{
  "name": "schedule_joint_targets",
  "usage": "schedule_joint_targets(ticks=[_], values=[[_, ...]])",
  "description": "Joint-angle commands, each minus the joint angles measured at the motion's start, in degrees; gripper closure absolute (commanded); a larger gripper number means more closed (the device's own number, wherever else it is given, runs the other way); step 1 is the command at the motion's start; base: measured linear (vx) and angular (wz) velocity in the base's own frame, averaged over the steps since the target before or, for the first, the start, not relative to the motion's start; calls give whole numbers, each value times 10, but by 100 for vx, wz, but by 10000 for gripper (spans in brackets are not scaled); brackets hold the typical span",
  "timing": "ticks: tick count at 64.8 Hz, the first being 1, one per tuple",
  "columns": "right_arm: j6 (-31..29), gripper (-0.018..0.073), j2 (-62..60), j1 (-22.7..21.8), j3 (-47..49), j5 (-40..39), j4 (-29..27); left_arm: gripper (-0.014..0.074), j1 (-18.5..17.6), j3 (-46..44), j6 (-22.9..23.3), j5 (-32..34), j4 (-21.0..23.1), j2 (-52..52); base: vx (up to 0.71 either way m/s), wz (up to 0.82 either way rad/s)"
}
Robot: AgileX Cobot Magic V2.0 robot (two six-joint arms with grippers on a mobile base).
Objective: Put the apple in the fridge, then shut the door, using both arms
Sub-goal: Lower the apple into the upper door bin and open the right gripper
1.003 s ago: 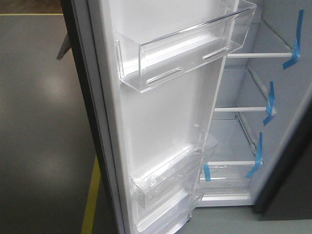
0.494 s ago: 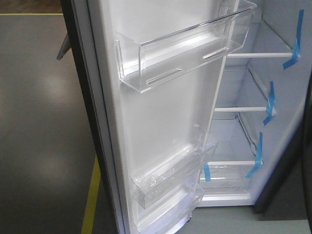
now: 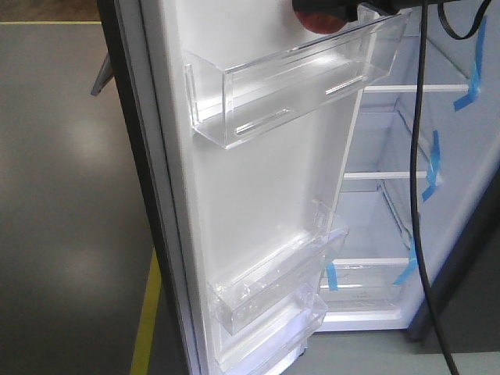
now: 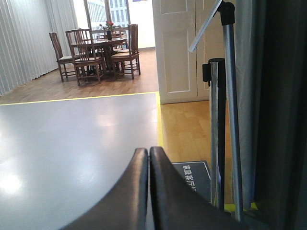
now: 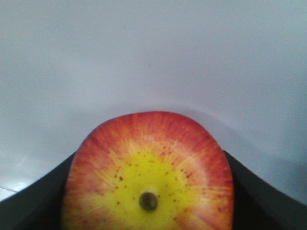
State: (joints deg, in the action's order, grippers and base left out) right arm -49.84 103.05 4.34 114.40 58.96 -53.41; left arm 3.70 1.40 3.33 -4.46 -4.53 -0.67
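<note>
Front-facing view is showing the door (image 3: 258, 203) standing wide open, with its white inside facing us. The top bin (image 3: 289, 78), a clear one on the door, is our marker. Just above the top bin's rim, the apple (image 3: 316, 21) is hanging. I cannot tell if it is touching the rim. The right gripper (image 3: 344, 9) is squeezing the apple from above the top bin. A black cable (image 3: 423, 156) is dangling to the right of the top bin, in front of the fridge (image 3: 391, 219) and its blue tape strips (image 3: 431, 164). The lower bin (image 3: 273, 289) is sitting well below the top bin.

The right wrist view is showing black fingers (image 5: 33, 206) hugging both sides of the apple, with its yellow end facing the camera.

The left wrist view is showing the left gripper (image 4: 148, 153) closing its two fingers flat against each other over a grey floor (image 4: 72, 134).
</note>
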Motion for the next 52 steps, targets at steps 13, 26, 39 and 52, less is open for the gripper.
schedule_joint_targets(ticks=[13, 26, 39, 52], values=[[8, 111, -29, -2, 21, -34, -19, 602, -3, 16, 5, 40, 4, -9, 0, 0], [26, -43, -29, -2, 21, -35, -16, 602, -3, 16, 5, 40, 4, -9, 0, 0], [26, -20, -29, -2, 21, -35, -9, 602, -3, 16, 5, 40, 4, -9, 0, 0], [26, 55, -49, -3, 21, -40, -10, 602, -3, 16, 5, 40, 4, -9, 0, 0]])
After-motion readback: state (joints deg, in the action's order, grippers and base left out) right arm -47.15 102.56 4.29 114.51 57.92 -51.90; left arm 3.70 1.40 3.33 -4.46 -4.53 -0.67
